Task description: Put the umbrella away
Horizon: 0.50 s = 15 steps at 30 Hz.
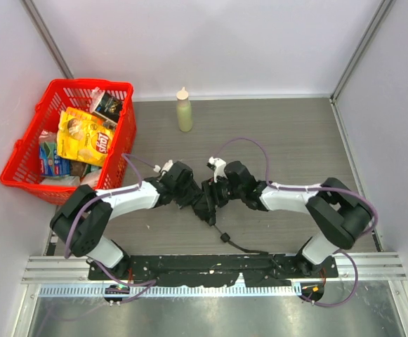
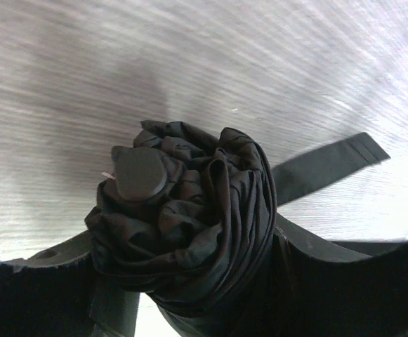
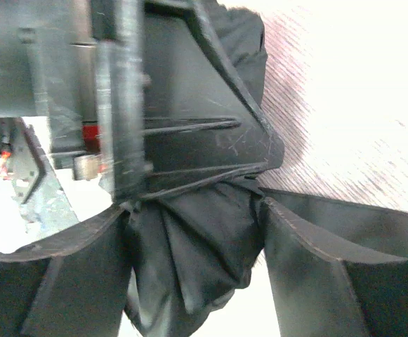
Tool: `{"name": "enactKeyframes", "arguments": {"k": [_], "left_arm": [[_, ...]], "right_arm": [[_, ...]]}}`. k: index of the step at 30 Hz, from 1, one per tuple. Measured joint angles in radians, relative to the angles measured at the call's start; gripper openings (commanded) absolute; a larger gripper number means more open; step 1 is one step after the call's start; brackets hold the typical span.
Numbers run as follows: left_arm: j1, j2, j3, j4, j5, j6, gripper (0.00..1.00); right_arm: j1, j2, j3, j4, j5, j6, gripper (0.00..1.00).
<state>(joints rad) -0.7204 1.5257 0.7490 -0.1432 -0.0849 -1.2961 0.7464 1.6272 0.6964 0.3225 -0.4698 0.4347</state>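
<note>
The left jaws clamp the bundled black fabric umbrella (image 2: 189, 232) over the grey surface (image 1: 281, 133) toward its near edge, likely steadying it, while the right jaws straddle its folds, grip unclear.

From above, the left hand (image 1: 195, 201) and right hand (image 1: 215, 196) cover most of the umbrella (image 1: 208, 212) where they meet. Your left wrist view cuts the bundle off at its bottom edge. Your right wrist view is smeared, so you cannot tell whether that hand grips the fabric.
</note>
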Motion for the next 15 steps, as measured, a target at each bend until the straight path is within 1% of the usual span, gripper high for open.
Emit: {"name": "enactKeyframes", "arguments": {"k": [4, 8, 11, 15], "left_arm": [[0.002, 0.017, 0.024, -0.076, 0.013, -0.024, 0.00], [0.016, 0.053, 0.072, -0.133, 0.047, -0.056, 0.00], [0.031, 0.068, 0.086, -0.150, 0.082, -0.081, 0.00], [0.036, 0.082, 0.101, -0.166, 0.113, -0.103, 0.00]], "right_arm": [[0.099, -0.097, 0.047, -0.150, 0.203, -0.117, 0.77], [0.209, -0.114, 0.114, -0.230, 0.412, -0.213, 0.78], [0.253, -0.109, 0.121, -0.260, 0.499, -0.249, 0.78], [0.293, -0.056, 0.132, -0.271, 0.592, -0.284, 0.78]]}}
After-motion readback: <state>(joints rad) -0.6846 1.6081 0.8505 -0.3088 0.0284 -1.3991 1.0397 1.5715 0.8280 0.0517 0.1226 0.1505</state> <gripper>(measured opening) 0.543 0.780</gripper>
